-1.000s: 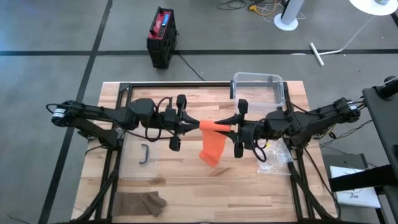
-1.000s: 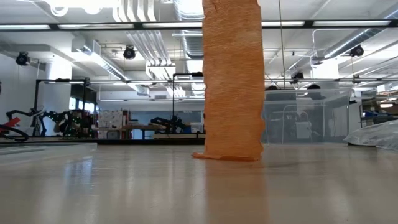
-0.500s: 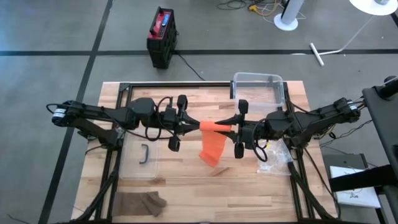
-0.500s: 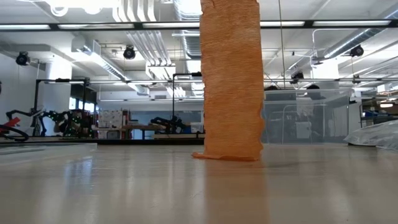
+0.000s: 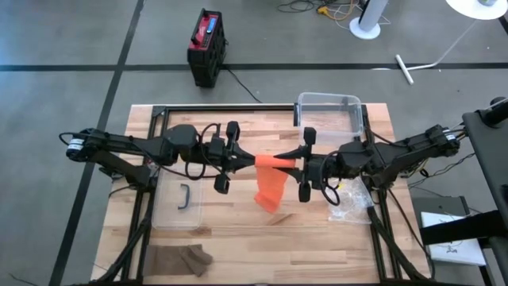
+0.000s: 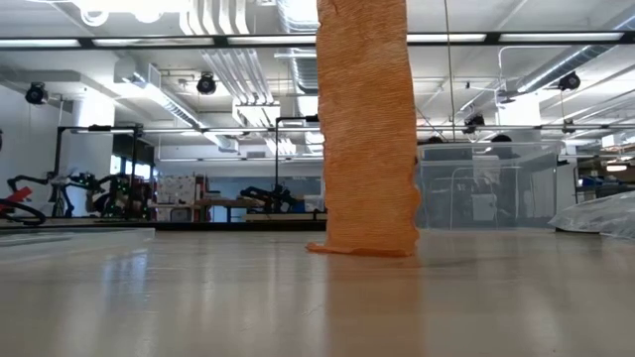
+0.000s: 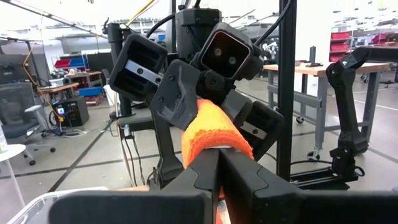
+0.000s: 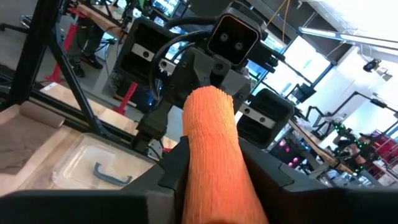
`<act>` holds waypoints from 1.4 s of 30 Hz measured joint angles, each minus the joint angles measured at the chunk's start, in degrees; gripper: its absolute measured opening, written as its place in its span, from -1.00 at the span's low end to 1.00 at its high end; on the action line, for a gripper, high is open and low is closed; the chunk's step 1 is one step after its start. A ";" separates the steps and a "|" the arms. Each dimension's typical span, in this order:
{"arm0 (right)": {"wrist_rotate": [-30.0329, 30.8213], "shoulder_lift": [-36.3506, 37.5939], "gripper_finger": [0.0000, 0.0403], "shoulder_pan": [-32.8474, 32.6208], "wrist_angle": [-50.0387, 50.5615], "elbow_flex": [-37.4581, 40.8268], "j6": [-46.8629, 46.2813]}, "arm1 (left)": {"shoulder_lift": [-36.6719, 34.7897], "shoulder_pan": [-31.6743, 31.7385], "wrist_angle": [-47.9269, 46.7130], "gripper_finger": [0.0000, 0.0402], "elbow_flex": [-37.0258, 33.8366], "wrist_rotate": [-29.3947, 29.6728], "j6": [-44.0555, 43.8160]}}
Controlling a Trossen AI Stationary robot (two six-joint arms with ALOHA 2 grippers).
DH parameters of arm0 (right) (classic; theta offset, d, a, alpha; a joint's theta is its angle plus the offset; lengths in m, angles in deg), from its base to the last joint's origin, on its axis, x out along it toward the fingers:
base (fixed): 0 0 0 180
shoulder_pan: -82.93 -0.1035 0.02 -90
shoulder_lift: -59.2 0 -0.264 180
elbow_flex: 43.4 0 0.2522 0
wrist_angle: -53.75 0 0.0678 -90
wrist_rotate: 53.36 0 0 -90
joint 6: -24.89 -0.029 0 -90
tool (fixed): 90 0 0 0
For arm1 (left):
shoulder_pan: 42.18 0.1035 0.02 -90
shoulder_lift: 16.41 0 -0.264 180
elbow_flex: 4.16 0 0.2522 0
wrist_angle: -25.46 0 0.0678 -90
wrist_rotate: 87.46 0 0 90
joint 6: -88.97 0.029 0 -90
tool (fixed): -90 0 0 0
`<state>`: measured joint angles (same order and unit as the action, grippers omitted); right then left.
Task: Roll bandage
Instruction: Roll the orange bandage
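A: Where is the orange bandage (image 5: 271, 176)?
B: Up over the middle of the table (image 5: 238, 246). Its tail hangs down and touches the wood.
A: Who holds it?
B: The left gripper (image 5: 248, 161) pinches one end tight. The right gripper (image 5: 295, 164) hugs the roll, a bit looser than before.

This is a robotics lab or workshop. The pale wooden slatted bench (image 5: 238, 238) stands on a grey concrete floor (image 5: 63, 119) crossed by dark lines, with a black-and-red box-shaped unit (image 5: 206, 46) cabled beside it. Beyond the bench, the low view shows an open hall with exposed white ceiling ducts (image 6: 233, 59), long strip lights and further wooden worktables (image 7: 311, 68). Red storage shelving (image 7: 345, 40) and a grey office chair (image 7: 18, 118) stand farther off.
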<state>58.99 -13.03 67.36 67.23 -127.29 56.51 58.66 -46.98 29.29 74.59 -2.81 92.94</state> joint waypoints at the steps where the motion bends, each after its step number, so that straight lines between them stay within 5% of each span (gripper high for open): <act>1: 0.00 -0.01 -0.46 0.00 0.00 0.00 -0.16 | 0.00 0.02 0.00 -0.93 0.00 0.00 0.24; 19: 0.03 -0.10 -0.43 0.04 0.01 0.07 -2.25 | 0.50 0.48 -0.22 -0.86 0.01 0.13 2.19; 31: 0.15 -0.03 -0.74 0.04 0.04 0.07 -3.73 | 0.46 0.50 -0.74 -0.96 0.02 0.31 17.61; 42: 0.56 0.01 -0.70 0.02 0.26 0.07 -4.65 | 0.46 0.48 -1.18 -0.88 -0.17 2.89 25.19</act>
<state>59.55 -13.02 67.38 67.50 -127.22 51.85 59.12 -46.50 28.11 74.41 0.08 118.13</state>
